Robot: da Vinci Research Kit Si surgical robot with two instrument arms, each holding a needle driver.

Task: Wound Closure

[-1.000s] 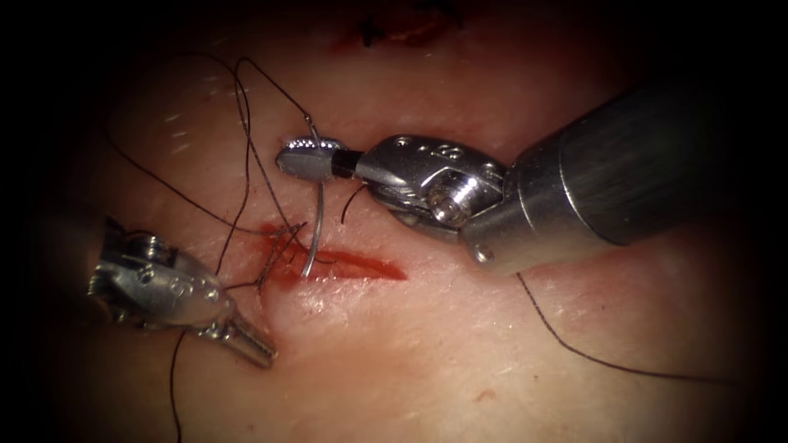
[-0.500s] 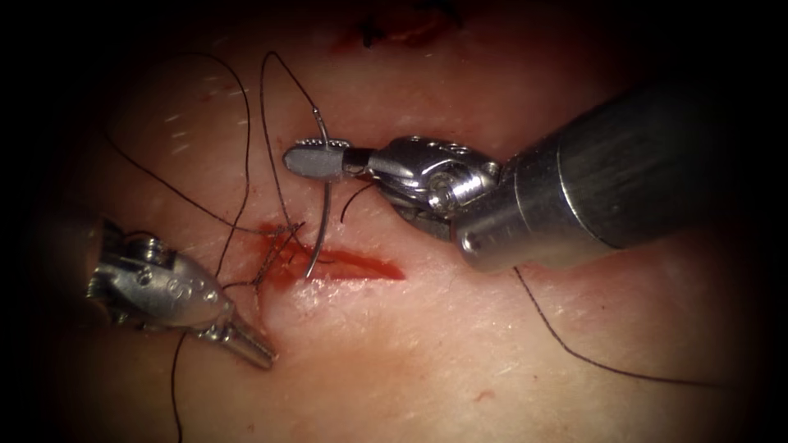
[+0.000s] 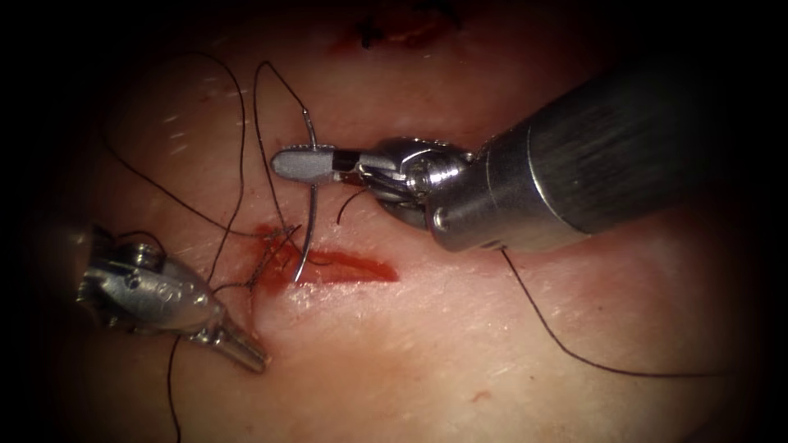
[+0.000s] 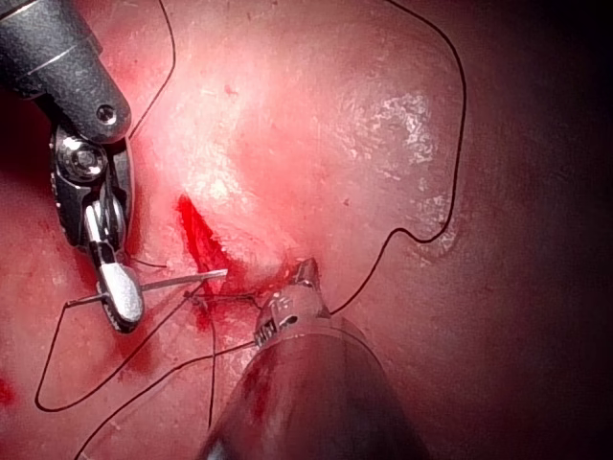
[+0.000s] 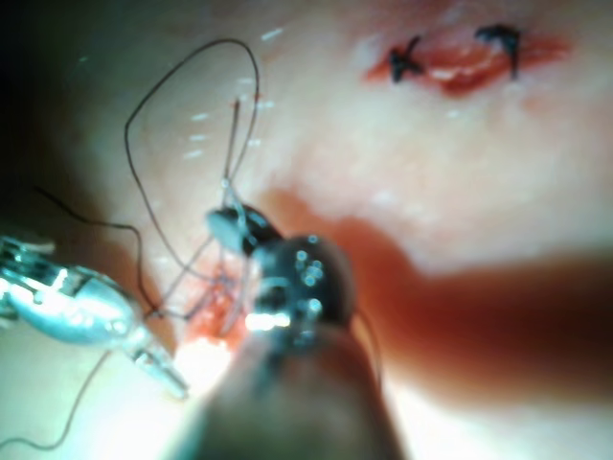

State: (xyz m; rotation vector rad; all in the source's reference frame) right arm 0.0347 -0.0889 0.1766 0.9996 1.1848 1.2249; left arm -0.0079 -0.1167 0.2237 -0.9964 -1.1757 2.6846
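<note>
Endoscope view, nearest first: left arm's tool (image 3: 246,353) low on the left side of the cut (image 3: 361,267), resting by the tissue (image 3: 427,353), jaws closed, nothing seen between them. Dark thread (image 3: 246,148) trailing past its wrist, not gripped as far as can be told. Next out, tied stitch (image 3: 275,238) at the cut's left end, red fluid (image 3: 283,271) pooled round it. Curved needle (image 3: 310,221) hanging tip-down just right of that stitch, point at the cut's near edge; cannot tell if touching, not buried. Right arm's tool (image 3: 295,162) clamped on the needle roughly a third down from the thread end. Farthest, a second cut with dark stitches (image 3: 402,33).

Judged step: lining the needle up for another bite beside the stitch. Next move calls for the point square to the edge, grip firm, loose thread loops clear of the tip.
</note>
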